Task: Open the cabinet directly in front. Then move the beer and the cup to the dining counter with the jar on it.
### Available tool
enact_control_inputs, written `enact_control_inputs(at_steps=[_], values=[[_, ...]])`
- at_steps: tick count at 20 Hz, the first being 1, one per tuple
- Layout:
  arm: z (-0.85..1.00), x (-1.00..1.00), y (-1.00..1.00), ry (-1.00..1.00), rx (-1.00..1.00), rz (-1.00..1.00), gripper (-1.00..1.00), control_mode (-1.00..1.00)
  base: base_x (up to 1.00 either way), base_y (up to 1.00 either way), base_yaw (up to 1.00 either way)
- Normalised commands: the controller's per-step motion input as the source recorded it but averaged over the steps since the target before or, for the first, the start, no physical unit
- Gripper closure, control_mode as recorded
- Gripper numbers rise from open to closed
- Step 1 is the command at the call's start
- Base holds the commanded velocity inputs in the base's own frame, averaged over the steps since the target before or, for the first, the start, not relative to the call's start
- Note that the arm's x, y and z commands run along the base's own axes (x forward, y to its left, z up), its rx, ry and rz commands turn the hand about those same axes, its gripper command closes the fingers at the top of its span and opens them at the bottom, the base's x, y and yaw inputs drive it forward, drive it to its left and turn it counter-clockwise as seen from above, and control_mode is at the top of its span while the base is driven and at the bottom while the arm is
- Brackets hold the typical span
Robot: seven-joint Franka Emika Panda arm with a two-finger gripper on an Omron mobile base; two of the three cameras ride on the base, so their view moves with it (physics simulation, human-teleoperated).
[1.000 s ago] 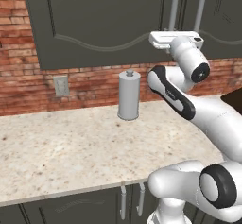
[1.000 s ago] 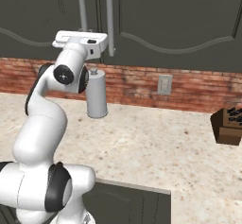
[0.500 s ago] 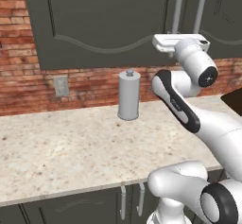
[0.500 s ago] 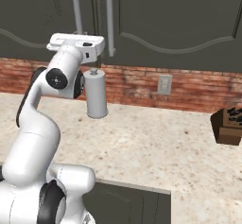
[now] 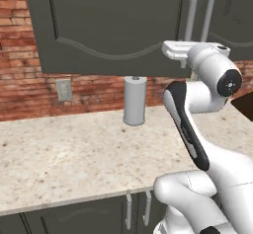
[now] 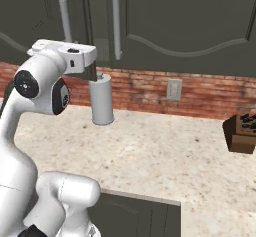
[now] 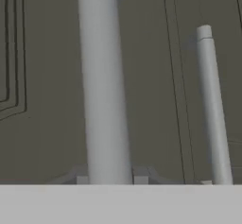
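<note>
Door has swung out a bit since a second ago: the left door of the cabinet (image 5: 113, 25) now stands proud of its neighbour, and the arm's hand has come back toward me with it, so I read this as mid-pull on the opening step. My gripper (image 6: 92, 71) sits at the low end of the left bar handle (image 7: 105, 90), jaws drawn narrow and clamped on that bar; in the hand view the bar runs dead centre between the finger tips, with the second handle (image 7: 213, 109) off at 3 o'clock, untouched. Gripping low on the bar makes sense: it's the end the arm can reach from counter height, and the handle edge is far from the hinge, so leverage is good. Handle's long axis is vertical, 12 to 6 o'clock, and the door face is angling out toward the base. Grey canister (image 5: 135, 100) stands upright on the counter (image 5: 64, 154) at 6 o'clock below the door, clear of the swing. Can't see inside the cabinet yet.
</note>
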Motion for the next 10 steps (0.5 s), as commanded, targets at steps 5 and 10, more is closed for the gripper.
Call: enact_control_inputs(at_steps=[5, 10], values=[[-0.47, -0.78, 0.39, 0.00, 0.00, -0.06, 1.00, -1.00, 0.00, 0.00, 0.00], [-0.56, -0.92, 0.58, 0.00, 0.00, -0.09, 1.00, -1.00, 0.00, 0.00, 0.00]])
